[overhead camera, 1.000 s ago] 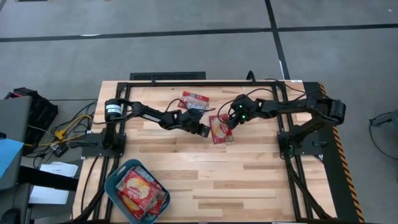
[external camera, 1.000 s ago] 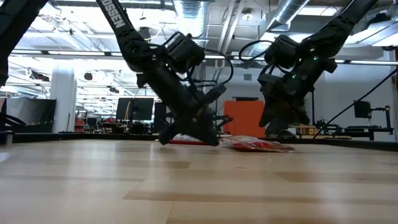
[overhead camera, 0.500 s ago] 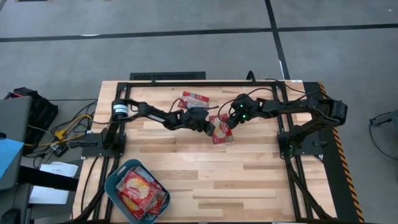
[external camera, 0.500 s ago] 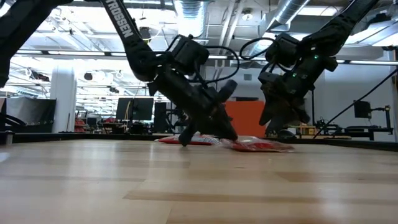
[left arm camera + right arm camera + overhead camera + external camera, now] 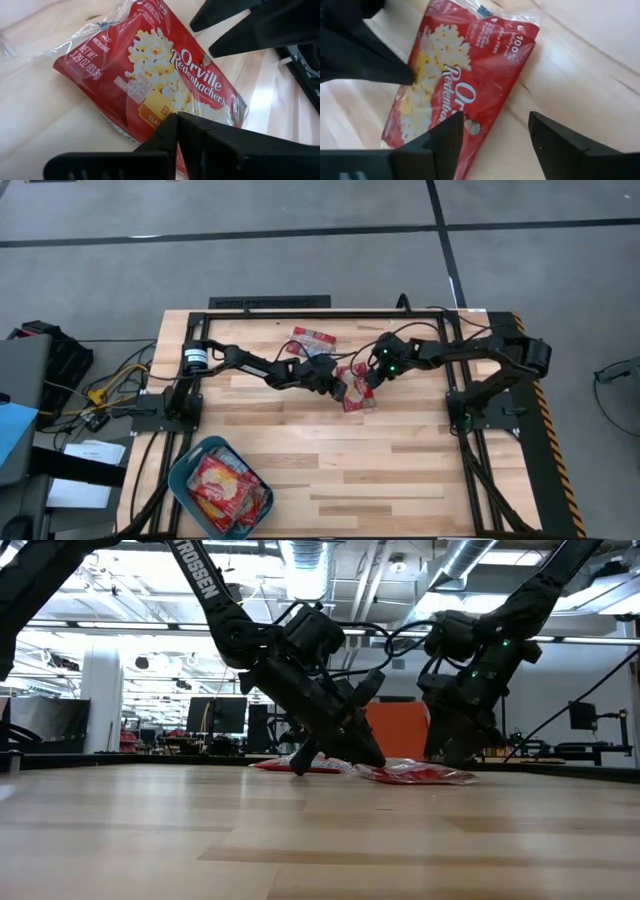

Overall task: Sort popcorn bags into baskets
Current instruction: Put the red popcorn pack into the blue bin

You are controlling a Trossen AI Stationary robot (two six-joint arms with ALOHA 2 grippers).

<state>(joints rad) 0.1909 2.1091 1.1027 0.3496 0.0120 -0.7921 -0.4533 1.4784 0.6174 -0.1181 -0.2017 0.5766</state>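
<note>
The left gripper [image 5: 337, 387] is shut with its tips on a flat red popcorn bag [image 5: 354, 389] lying mid-desk [image 5: 400, 470]. The right gripper [image 5: 366, 374] hovers open over it, well apart from the teal plastic basket [image 5: 185, 471]

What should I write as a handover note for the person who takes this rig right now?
Left pincer: shut, tips on the near popcorn bag at table centre.
Right pincer: open, over the same bag from the other side.
Second bag lies loose near the table's far edge.
Teal basket at the front left corner already holds several bags.
Left to do: two bags.
</note>
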